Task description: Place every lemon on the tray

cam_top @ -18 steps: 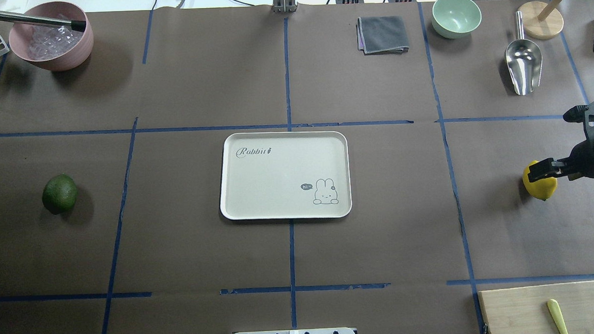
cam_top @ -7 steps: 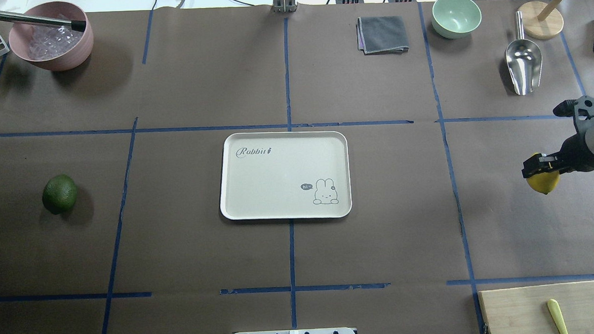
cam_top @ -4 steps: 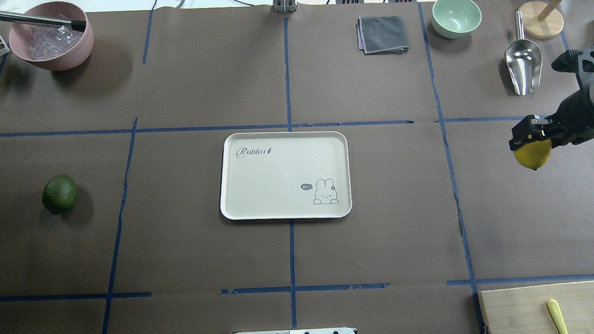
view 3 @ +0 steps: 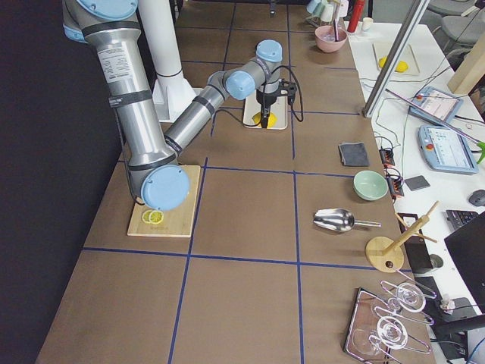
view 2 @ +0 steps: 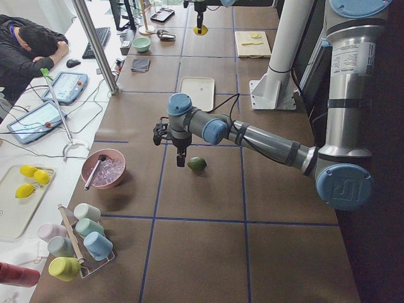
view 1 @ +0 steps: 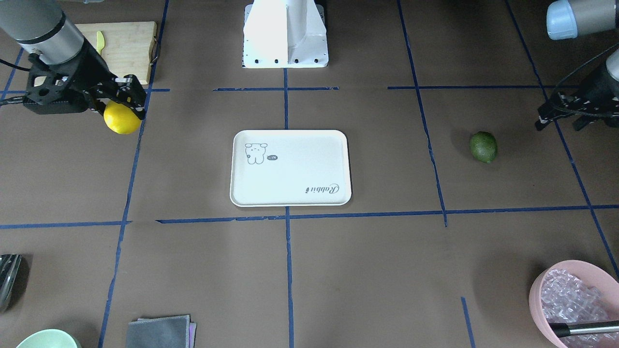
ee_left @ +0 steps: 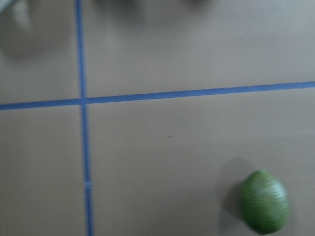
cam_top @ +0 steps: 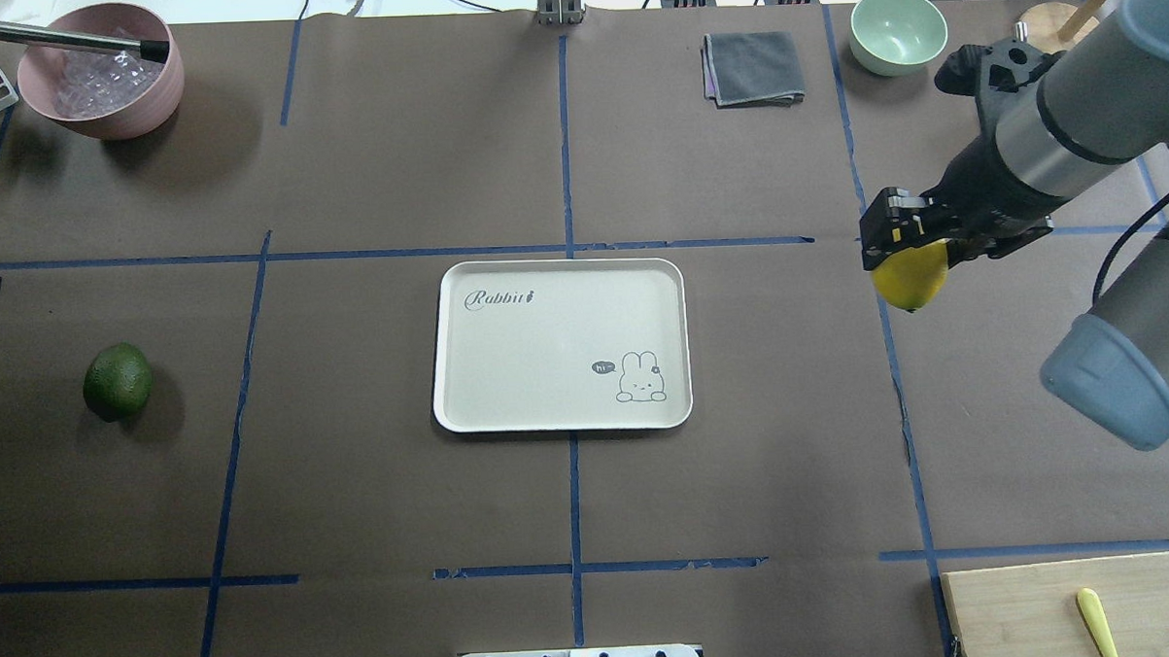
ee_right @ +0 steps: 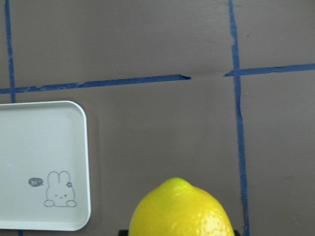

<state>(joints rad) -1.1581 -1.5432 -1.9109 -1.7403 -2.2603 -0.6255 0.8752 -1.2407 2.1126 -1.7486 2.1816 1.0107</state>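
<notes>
Bare table (cam_top: 790, 360) stretches between the right gripper (cam_top: 898, 249), holding the yellow lemon (cam_top: 911, 280) aloft, and the tray (cam_top: 558, 264) with its low rim; the green lemon (cam_top: 117, 381) lies well apart beyond the tray.

Overhead looks forward, down; front view opposes it, steep; both share tray (cam_top: 546, 349); wrist cameras close, pointing down.

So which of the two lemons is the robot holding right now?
The yellow lemon, clamped in the right gripper above the table, short of the tray; the green lemon lies alone on the table.
</notes>
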